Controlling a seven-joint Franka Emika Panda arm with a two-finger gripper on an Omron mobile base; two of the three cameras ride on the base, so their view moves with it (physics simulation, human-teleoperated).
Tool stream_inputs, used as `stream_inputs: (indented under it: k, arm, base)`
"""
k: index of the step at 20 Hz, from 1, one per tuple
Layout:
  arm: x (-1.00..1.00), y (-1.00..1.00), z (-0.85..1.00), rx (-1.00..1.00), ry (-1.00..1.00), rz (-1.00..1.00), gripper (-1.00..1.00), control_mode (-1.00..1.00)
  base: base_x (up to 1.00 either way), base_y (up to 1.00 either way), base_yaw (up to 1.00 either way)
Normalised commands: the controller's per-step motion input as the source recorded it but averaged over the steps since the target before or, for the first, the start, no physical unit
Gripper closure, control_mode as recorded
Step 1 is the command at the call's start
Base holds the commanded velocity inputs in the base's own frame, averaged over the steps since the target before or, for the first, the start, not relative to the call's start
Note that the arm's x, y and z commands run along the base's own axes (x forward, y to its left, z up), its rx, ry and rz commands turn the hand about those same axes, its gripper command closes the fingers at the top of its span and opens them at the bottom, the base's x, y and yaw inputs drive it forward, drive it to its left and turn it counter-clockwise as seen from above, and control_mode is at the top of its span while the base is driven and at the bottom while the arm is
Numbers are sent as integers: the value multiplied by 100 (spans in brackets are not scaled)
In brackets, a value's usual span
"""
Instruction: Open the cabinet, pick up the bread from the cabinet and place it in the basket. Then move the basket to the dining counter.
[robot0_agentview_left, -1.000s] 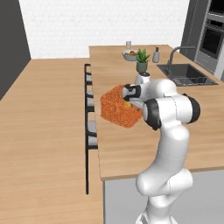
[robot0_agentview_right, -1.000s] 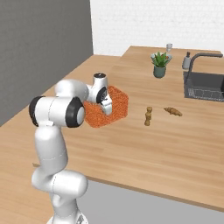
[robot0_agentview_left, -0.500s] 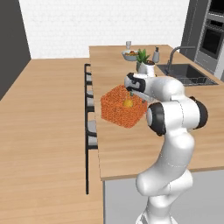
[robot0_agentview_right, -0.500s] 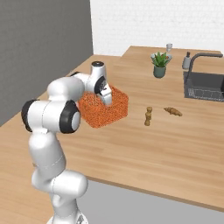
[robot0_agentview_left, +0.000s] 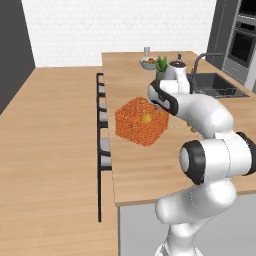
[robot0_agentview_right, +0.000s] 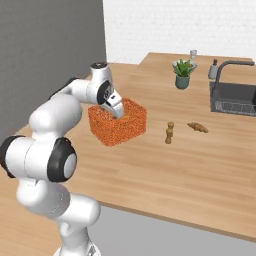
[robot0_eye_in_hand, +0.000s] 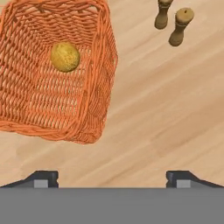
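Fingertips (robot0_eye_in_hand: 41, 177) of the gripper (robot0_eye_in_hand: 112, 178) stand spread wide apart with nothing between them, above bare wood of the dining counter (robot0_eye_in_hand: 166, 113). Beyond them the basket (robot0_eye_in_hand: 57, 65) sits on that counter, released, with the bread (robot0_eye_in_hand: 65, 56) lying inside on its floor. Farther off, past the basket's corner, two small brown wooden pieces (robot0_eye_in_hand: 180, 26) stand on the wood

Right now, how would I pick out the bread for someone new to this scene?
On the long wood dining counter stands an orange woven basket. The bread lies inside it: one small round golden bun, unlike the brown pieces out on the wood.
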Motion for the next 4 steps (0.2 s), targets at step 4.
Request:
stream_inputs:
  k: [4]
  arm:
    - [-100, 6, 23, -19, -11, 23, -100, -100]
  base:
    - [0, 0, 0]
